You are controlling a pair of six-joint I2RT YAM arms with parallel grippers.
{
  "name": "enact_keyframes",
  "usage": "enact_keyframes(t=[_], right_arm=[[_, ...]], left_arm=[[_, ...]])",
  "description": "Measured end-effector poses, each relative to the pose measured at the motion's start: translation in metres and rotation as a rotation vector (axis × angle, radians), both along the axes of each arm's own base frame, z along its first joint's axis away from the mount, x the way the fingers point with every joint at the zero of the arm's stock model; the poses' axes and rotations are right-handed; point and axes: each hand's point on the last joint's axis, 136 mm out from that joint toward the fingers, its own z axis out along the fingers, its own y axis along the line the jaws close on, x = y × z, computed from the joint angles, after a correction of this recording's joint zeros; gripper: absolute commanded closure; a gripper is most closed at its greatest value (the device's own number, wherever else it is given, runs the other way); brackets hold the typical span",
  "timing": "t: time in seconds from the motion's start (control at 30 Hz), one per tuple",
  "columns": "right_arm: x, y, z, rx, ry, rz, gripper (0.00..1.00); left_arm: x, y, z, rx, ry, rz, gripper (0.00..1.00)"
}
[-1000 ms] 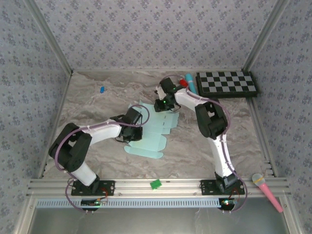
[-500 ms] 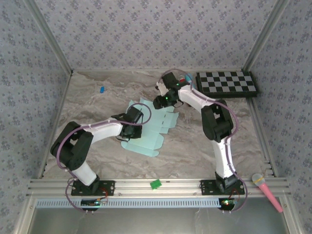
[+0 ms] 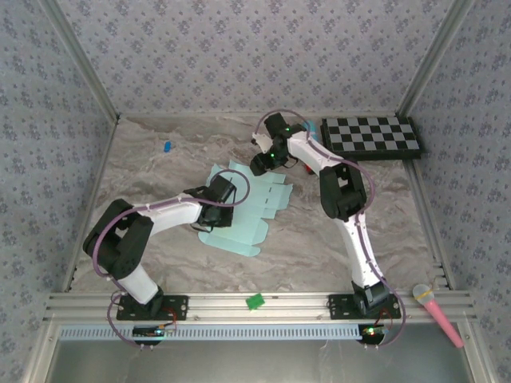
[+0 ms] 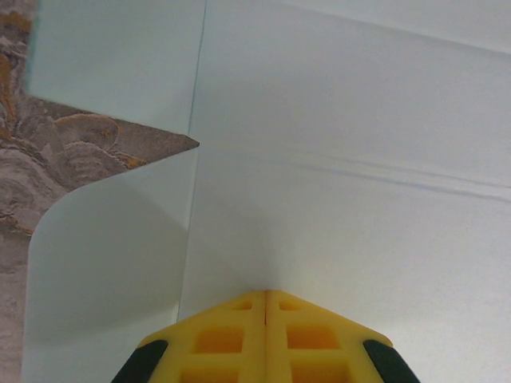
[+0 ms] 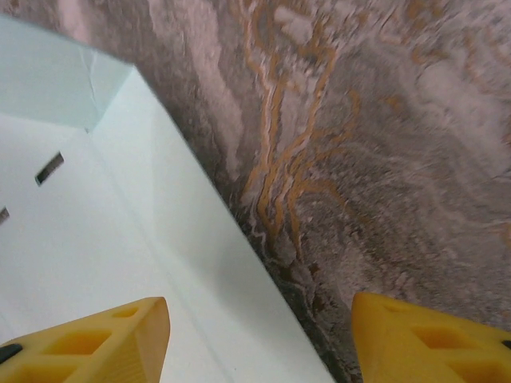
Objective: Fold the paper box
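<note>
- Paper box: a flat, unfolded sheet lying mid-table, between the arms.
- Left gripper: fingers closed together, tips down on a panel of the sheet, clamping nothing.
- Right gripper: jaws apart and empty, above the sheet's far edge.
- Step judged: sheet pinned, first fold pending. The next move calls for the right gripper to catch that edge and lift it.

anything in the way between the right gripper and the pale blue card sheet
nothing visible does: the open right gripper hangs straight over an edge of the flat pale aqua-blue card sheet, with just the bare marbled grey-brown table surface beside that edge
</note>
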Motion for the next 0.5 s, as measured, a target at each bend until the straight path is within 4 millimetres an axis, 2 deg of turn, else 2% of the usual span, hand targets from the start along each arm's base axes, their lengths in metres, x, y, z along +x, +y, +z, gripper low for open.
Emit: enact_keyframes(t=[0.33,0.5], right_arm=[[-0.0046,0.0043,-0.0114,0.028,0.070,0.047,0.37],[-0.0063,0.0050,-0.0103,0.040,0.095,0.071,0.40]], left_arm=[[-0.0001,-0.0002,0.0002,0.011,-0.009,-0.003,1.00],[0.0000,0.0000,0.0001,0.013,-0.010,-0.002,1.00]])
